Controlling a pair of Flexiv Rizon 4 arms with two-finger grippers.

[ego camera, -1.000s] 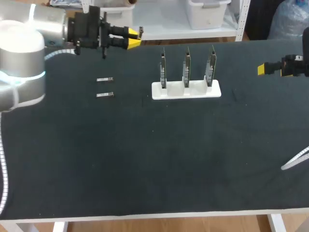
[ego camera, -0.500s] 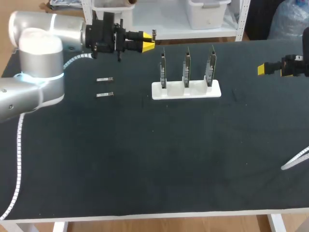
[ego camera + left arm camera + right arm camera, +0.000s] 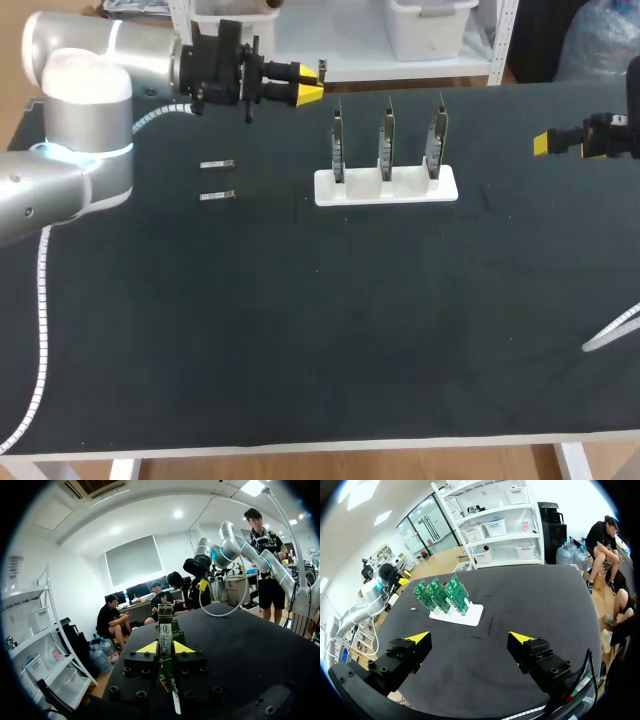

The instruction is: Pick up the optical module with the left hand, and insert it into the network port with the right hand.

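In the head view, 2 modules (image 3: 217, 165) lay flat on the table (image 3: 300, 330), one just in front of the other (image 3: 217, 196). Their long axes ran across the table, left to right. The left gripper (image 3: 304, 83) hung above the far edge with its tips a little apart and a module between them. It pointed at the stand (image 3: 385, 188) and its 3 boards (image 3: 386, 140), so the 2 modules lay behind and below the jaws, well apart from them. The right gripper (image 3: 541, 144) sat at the far right, well past the stand, which made the left arm much the nearer one.

In the left wrist view, the left gripper (image 3: 166, 648) showed a narrow gap. The boards (image 3: 165, 625) stood face-on ahead of it, not in it, and a module sat between the tips. The module carried a label (image 3: 165, 639) with print (left unread).

In the right wrist view, the right gripper (image 3: 469, 638) stood wide apart and empty. The stand (image 3: 465, 616) was well ahead of it. A module (image 3: 413, 609) showed as a small sliver beyond the stand, near the left arm (image 3: 370, 592).
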